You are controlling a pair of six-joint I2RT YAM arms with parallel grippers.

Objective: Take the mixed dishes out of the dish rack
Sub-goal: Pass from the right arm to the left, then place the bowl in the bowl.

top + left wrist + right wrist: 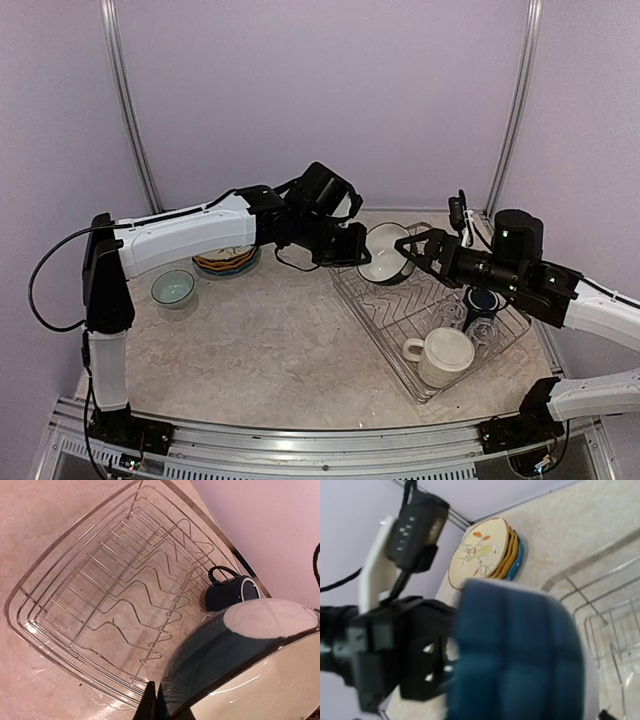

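Starting at the left of the overhead view, a pale bowl point(173, 288) sits upright on the table point(270, 340), and just right of it lies a stack of plates point(225, 262). The right wrist camera shows the stack's make-up: a cream floral plate point(480, 552) on top, with orange and blue edges beneath. Next comes the left gripper point(350, 250), clenched on the rim of the dark-blue bowl point(385, 255). The bowl hangs tilted over the far left corner of the dish rack point(375, 320), its white inside turned to the overhead camera. The left wrist view adds one finger point(150, 702) against that rim. The right gripper point(412, 248) is at the bowl's right side, but it is open and not grasping, and its own camera gives only a blurred blue mass. Inside the rack, the large cream mug point(440, 355) stands upside down at the near end, the navy mug point(482, 300) sits farther back to the right, and clear glasses point(452, 315) are just beside it.
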